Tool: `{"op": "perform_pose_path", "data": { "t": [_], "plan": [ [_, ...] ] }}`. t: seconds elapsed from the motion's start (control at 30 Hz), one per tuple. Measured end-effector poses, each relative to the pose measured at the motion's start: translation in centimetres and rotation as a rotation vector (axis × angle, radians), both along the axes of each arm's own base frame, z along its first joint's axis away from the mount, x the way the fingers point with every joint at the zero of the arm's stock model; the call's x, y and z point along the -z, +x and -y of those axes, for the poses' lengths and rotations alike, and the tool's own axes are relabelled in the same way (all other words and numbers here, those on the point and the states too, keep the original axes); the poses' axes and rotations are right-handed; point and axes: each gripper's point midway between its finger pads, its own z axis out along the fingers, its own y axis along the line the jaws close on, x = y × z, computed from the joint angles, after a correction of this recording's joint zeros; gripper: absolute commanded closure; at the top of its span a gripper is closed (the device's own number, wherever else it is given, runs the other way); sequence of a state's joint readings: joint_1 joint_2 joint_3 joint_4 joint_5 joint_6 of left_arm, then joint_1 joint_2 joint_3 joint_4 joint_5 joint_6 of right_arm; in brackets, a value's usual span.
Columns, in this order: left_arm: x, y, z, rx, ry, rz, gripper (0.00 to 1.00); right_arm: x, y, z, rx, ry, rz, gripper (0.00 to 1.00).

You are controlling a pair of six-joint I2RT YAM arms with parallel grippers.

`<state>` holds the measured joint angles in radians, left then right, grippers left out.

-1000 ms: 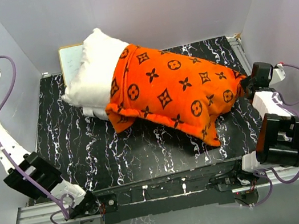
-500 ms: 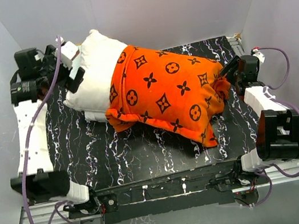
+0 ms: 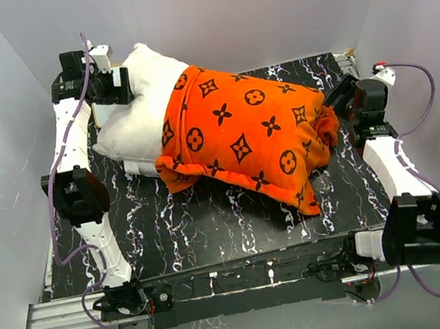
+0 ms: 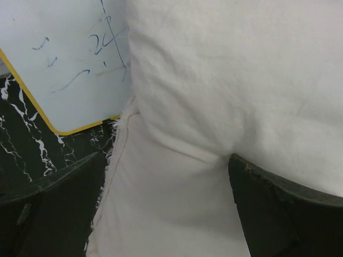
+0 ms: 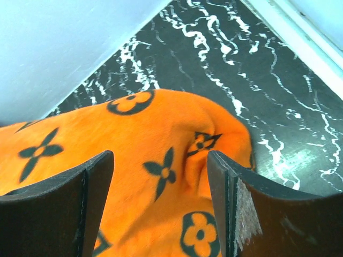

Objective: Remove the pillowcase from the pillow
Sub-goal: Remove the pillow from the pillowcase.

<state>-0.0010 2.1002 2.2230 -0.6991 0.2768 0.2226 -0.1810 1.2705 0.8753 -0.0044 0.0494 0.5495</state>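
Pillowcase [image 3: 249,138] covers most of pillow [image 3: 136,115], white end bare, both lying diagonal on table [image 3: 212,217]. My left claw [image 4: 166,176] gapes wide, straddling the bare pillow end beside whiteboard [image 4: 64,69]. My right claw [image 5: 161,176] is parted, orange corner between its fingers.

The pillowcase [image 3: 249,138] is soft, fuzzy orange cloth — the pillow [image 3: 136,115] plain matt white fabric; the table [image 3: 187,221] looks smooth, marble-patterned.
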Motion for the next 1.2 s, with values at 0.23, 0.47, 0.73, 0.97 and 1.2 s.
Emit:
{"op": "perform_pose_path", "data": {
  "t": [0.23,0.47,0.73,0.97,1.2],
  "plan": [
    [1.2,0.1,0.9,-0.050,-0.101,-0.038,0.03,-1.4,-1.6,-5.3,-0.153,0.007,0.054,0.30],
    [6.3,-2.0,2.5,-0.028,-0.247,-0.193,0.03,4.6,-2.0,-12.6,-0.360,0.040,-0.085,0.32],
    [7.5,-4.8,3.8,0.015,-0.404,-0.287,0.80,6.1,-1.8,-14.9,-0.388,0.013,-0.085,0.32],
    [5.3,-5.0,3.1,0.038,-0.323,-0.213,1.00,6.5,-1.2,-15.7,-0.415,-0.028,-0.079,0.23],
    [2.3,-5.1,-0.6,-0.008,-0.106,-0.102,1.00,3.4,-3.9,-15.8,-0.463,-0.142,0.000,0.20]
  ]
}}
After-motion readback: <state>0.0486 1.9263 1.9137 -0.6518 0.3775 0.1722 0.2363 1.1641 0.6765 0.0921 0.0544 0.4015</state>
